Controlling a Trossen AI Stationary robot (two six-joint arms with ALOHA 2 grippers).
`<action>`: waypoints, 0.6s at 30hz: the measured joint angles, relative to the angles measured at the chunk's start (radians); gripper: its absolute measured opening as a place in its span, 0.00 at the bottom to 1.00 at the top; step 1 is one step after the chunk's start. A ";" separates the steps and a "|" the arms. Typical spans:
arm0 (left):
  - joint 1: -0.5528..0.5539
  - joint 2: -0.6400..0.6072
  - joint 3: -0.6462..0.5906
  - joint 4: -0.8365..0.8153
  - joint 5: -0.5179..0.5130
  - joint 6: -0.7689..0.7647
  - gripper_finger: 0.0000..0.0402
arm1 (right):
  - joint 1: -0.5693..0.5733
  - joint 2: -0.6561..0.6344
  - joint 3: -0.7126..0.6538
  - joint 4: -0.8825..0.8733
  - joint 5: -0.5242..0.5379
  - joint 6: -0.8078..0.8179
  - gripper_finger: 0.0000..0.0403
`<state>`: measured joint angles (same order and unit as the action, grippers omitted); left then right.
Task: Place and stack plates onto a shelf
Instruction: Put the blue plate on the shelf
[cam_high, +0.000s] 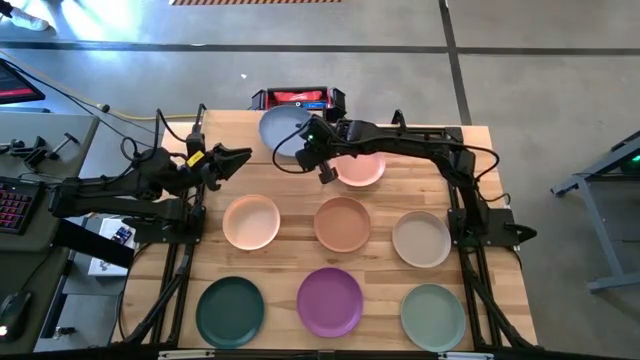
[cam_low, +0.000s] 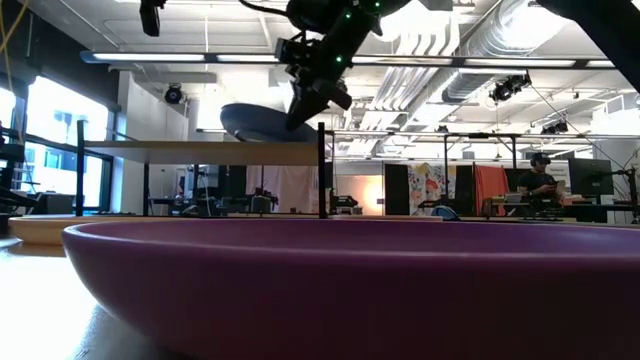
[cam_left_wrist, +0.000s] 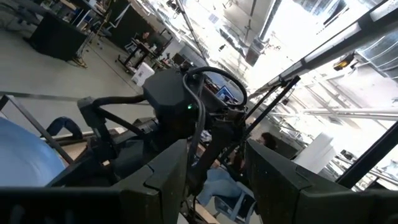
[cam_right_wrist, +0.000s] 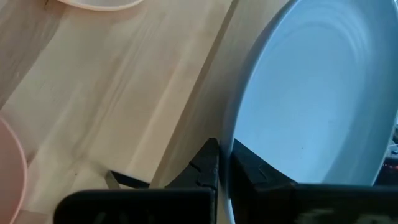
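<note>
My right gripper (cam_high: 312, 140) is shut on the blue plate (cam_high: 281, 130), which it holds tilted at the table's far side. In the low view the blue plate (cam_low: 262, 122) touches the light-wood shelf board (cam_low: 200, 152). The pink plate (cam_high: 360, 168) lies flat under the right arm; I cannot tell whether it is on the shelf or on the table. My left gripper (cam_high: 238, 160) waits open in the air at the table's left, pointing toward the blue plate. Peach (cam_high: 251, 221), terracotta (cam_high: 342, 223) and cream (cam_high: 421, 239) plates rest flat on the table. My right gripper pinches the blue plate's rim (cam_right_wrist: 227, 146) between its two fingers, one finger (cam_right_wrist: 208, 165) on the underside and the other on the hollow inner face. The fingers come slanting down from the table's right. The plate is resting on the shelf board and tilted, rising away from the fingers.
Dark green (cam_high: 230, 311), purple (cam_high: 330, 301) and sage green (cam_high: 433, 316) plates lie in a row along the near edge. The purple plate (cam_low: 320, 285) fills the low view's foreground. A red-and-black box (cam_high: 298, 98) sits beyond the far edge. Black shelf supports (cam_low: 321, 170) stand upright.
</note>
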<state>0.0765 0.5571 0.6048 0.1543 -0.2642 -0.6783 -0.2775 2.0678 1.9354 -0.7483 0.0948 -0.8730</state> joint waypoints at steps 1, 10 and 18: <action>0.000 0.000 0.000 0.000 0.000 0.000 0.38 | 0.000 0.000 0.000 -0.002 0.000 -0.001 0.00; 0.000 0.000 0.000 0.000 0.000 0.000 0.38 | -0.002 0.000 0.000 -0.003 0.000 0.000 0.01; 0.000 0.000 0.000 0.000 0.000 -0.001 0.38 | -0.001 0.001 0.000 -0.003 0.002 -0.012 0.09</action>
<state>0.0765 0.5571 0.6048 0.1543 -0.2646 -0.6788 -0.2787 2.0686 1.9354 -0.7511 0.0967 -0.8849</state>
